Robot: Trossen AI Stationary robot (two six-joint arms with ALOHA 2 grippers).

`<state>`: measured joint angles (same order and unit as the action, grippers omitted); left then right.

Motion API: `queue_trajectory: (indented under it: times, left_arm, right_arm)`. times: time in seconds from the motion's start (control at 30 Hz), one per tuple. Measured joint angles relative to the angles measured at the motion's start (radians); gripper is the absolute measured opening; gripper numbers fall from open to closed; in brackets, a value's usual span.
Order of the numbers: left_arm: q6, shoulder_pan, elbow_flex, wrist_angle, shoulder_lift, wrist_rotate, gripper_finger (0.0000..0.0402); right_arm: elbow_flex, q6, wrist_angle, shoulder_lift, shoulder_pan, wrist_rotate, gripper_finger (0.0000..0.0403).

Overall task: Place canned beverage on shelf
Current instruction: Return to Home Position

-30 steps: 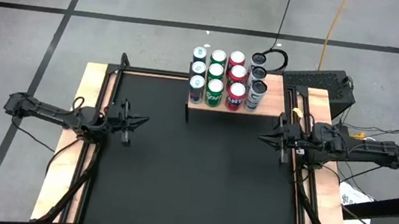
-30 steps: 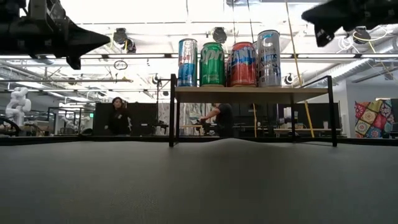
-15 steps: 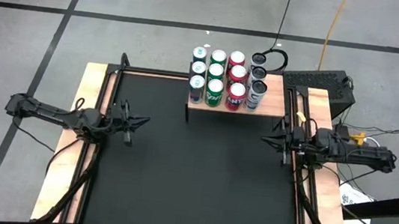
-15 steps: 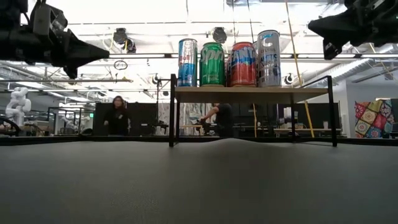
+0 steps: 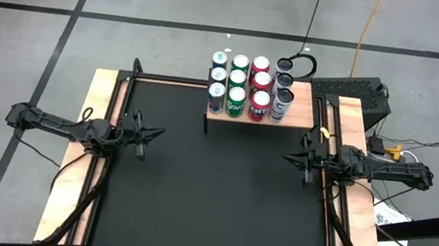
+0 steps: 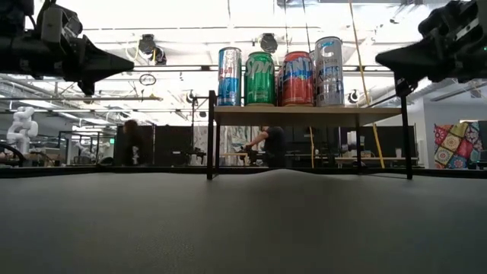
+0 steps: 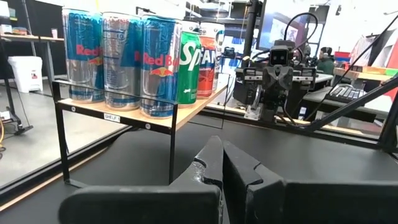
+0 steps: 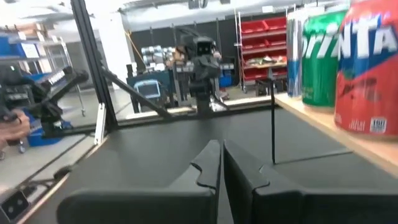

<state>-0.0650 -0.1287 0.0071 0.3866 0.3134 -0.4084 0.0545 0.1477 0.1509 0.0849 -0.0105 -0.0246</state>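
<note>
Canned beverages [image 5: 249, 85], in four rows, stood upright on shelf [image 5: 300, 113] at the far edge of the black surface [image 5: 211, 197]. Left claw [image 5: 157, 132] and right claw [image 5: 285, 155] hovered at opposite sides, fingers pressed together, holding nothing.

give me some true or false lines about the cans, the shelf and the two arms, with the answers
1. All the cans stand on the shelf; none is on the black mat. True.
2. The left gripper holds a can. False: its jaws are shut on nothing, at the mat's left side.
3. The blue cans fill the shelf's end nearest the left arm. True.
4. The right gripper hangs over the shelf. False: it is at the mat's right side, clear of the shelf, jaws shut and empty.
5. One of the green cans lies on its side. False: they stand upright.
</note>
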Motion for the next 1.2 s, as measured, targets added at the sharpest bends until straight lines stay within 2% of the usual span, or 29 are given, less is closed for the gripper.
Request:
queue_trajectory:
  times: [0.37, 0.57, 1.2]
  left_arm:
    - [-0.006, 0.0, -0.001, -0.019, 0.0, 0.002, 0.0002]
    - [0.024, 0.0, -0.001, -0.016, 0.0, 0.003, 0.0002]
    - [0.02, 0.0, -0.002, -0.064, 0.0, 0.0, 0.0002]
  right_arm:
    - [-0.036, 0.0, -0.007, 0.0, 0.0, 0.0, 0.0008]
    - [-0.036, -0.056, -0.005, 0.0, 0.0, -0.003, 0.0008]
    - [-0.039, -0.044, -0.02, 0.0, 0.0, -0.001, 0.0008]
